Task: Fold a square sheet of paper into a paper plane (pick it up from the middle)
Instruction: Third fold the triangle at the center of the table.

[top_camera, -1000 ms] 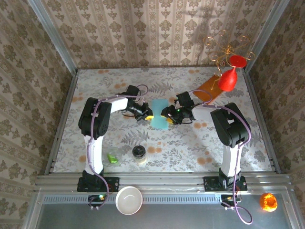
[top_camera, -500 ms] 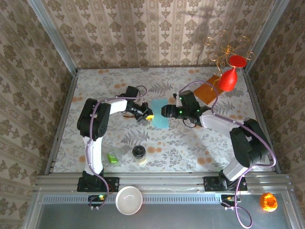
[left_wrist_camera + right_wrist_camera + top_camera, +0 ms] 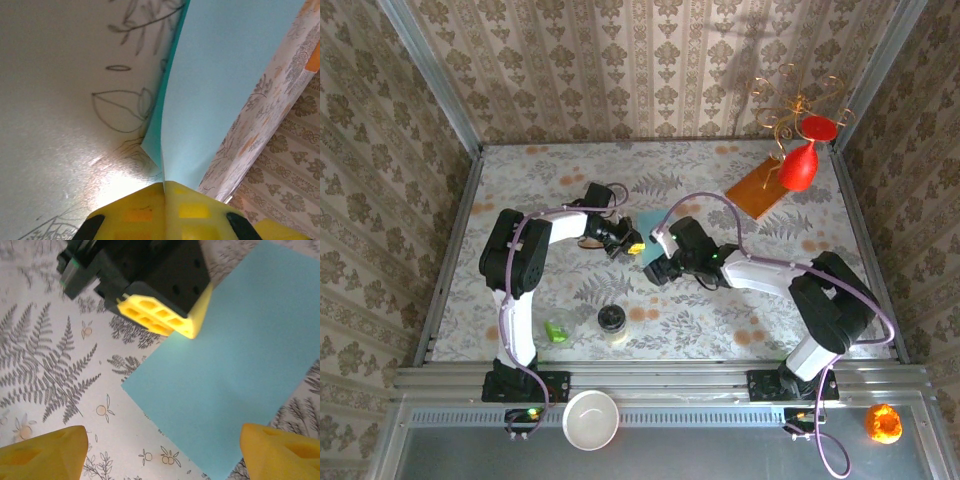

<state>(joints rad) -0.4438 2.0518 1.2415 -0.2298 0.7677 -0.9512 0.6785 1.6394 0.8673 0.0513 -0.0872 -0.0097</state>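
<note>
Light blue against the floral table (image 3: 535, 180), the square sheet of paper (image 3: 651, 235) lies near the table's middle in the top view, between the two arms. The left gripper (image 3: 634, 246) meets its left edge, and the right gripper (image 3: 659, 269) hangs over its near end. From the left wrist, the yellow fingers (image 3: 150, 212) are pressed together with the sheet's edge pinched between them. From there the paper rises away in a gentle curve, a darker blue layer showing along its left side, with the table to the left. From the right wrist, the sheet lies flat on the table. The left gripper's yellow tip sits on its far edge, and the right arm's own fingertips (image 3: 45, 452) stand wide apart at the bottom corners of the picture, holding nothing, with the sheet's near corner between them.
</note>
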